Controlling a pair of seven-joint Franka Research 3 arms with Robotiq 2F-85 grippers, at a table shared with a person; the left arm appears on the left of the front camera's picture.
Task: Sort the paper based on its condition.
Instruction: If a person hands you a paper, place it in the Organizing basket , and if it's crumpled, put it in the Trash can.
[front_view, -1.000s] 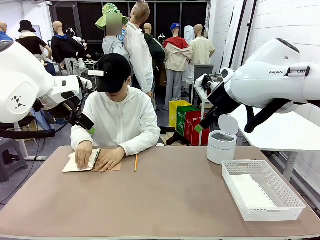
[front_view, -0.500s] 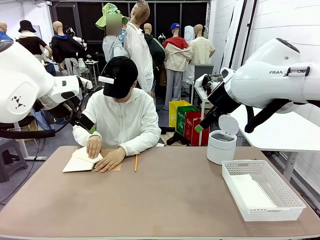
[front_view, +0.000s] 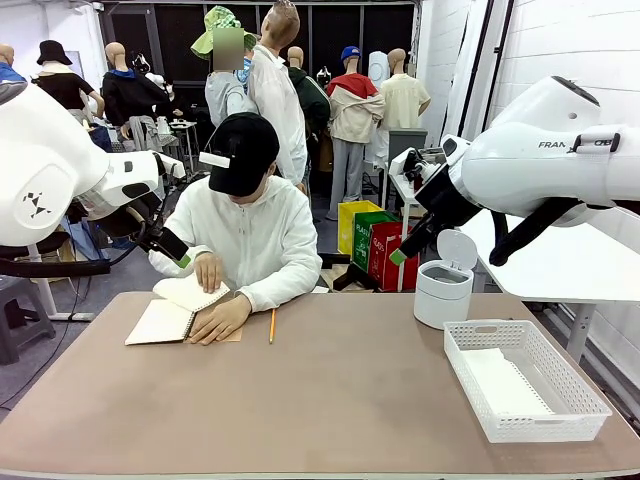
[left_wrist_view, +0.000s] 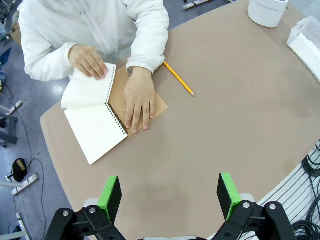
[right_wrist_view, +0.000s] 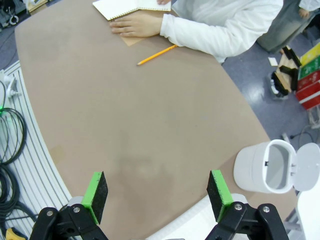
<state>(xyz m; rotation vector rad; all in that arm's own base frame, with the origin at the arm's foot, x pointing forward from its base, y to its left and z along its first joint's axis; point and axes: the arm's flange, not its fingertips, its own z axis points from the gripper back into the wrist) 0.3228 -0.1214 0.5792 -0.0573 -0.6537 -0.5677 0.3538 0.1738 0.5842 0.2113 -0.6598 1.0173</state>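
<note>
Both my claws, left (left_wrist_view: 170, 196) and right (right_wrist_view: 157, 196), hang wide and empty. If the person's hand (front_view: 208, 271) tears the paper (front_view: 189, 291) raggedly, I might misjudge it.

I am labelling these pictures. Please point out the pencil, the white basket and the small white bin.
pencil (left_wrist_view: 178, 78), left wrist view, middle of its shaft.
white basket (front_view: 497, 427), front view, its near wall.
small white bin (right_wrist_view: 251, 172), right wrist view, its outer wall.
</note>
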